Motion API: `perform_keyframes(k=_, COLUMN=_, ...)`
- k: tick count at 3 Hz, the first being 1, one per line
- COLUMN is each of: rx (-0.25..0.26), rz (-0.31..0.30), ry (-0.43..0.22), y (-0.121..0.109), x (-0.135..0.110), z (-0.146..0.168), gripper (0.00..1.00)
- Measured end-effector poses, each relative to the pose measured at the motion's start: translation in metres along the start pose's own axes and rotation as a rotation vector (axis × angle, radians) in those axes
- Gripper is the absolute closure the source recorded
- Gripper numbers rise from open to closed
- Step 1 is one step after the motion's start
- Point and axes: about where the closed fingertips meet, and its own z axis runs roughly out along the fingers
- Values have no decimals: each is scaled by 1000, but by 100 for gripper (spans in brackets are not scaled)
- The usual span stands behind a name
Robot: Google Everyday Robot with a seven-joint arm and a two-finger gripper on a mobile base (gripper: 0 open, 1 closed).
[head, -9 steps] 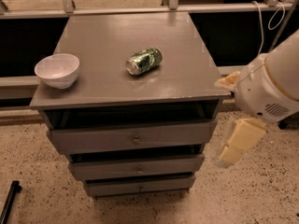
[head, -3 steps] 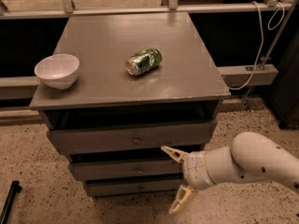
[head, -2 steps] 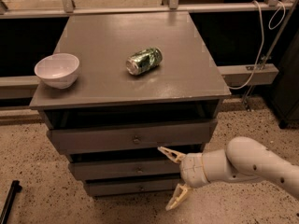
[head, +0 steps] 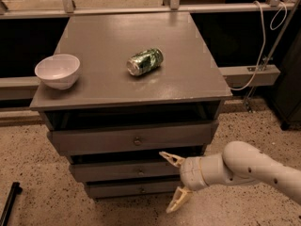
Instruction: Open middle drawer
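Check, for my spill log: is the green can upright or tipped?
Tipped: the can lies on its side on the cabinet; the open claw faces the middle drawer.

The middle drawer (head: 113, 171) partly hidden (behind the end effector (head: 164, 182))

The tabletop (head: 103, 86) was grey-painted wood with a dull satin sheen, and the middle drawer (head: 113, 172) wore the same matt grey paint. The bowl (head: 57, 70) looked like smooth, glossy white ceramic, and the can (head: 145, 61) was shiny green metal. The gripper (head: 175, 179), low before the middle drawer's right end with fingers spread, was smooth cream plastic above a rough, speckled floor (head: 37, 173).
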Motion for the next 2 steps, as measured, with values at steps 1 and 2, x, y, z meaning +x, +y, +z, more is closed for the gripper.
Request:
perform_keyframes(k=1, rx=20, rz=13, ry=112, y=3, x=35, z=13, gripper=0)
perform_keyframes(k=2, rx=73, rz=-38, ry=236, y=-6, x=83, z=37, gripper=0)
